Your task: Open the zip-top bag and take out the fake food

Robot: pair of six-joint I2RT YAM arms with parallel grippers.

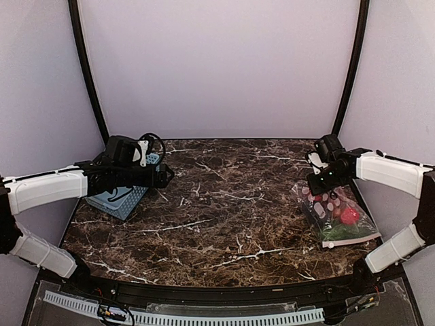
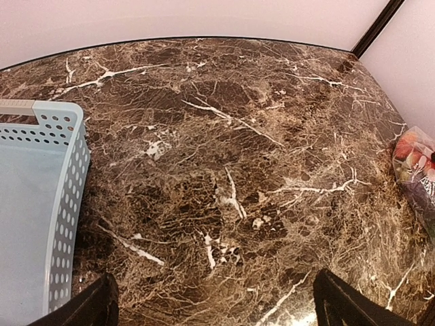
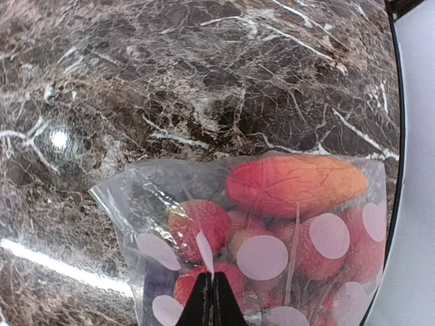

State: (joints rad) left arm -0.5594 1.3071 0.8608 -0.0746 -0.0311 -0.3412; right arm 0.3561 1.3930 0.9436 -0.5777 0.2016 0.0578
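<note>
The zip-top bag [image 1: 338, 219] lies near the table's right edge, fake food [image 3: 292, 183] packed inside, its pale zip strip [image 1: 352, 239] along the near side. The right gripper [image 3: 211, 300] sits at the bag's far end, fingers pressed together; whether they pinch film I cannot tell. Opening looks barely begun: next, something must part that strip. Well left of the bag, the left gripper [image 2: 219, 300] gapes empty beside a blue basket [image 2: 64, 204]. The marble table [image 1: 224, 204] is glossy, and pale walls [image 1: 217, 68] rise beyond.
</note>
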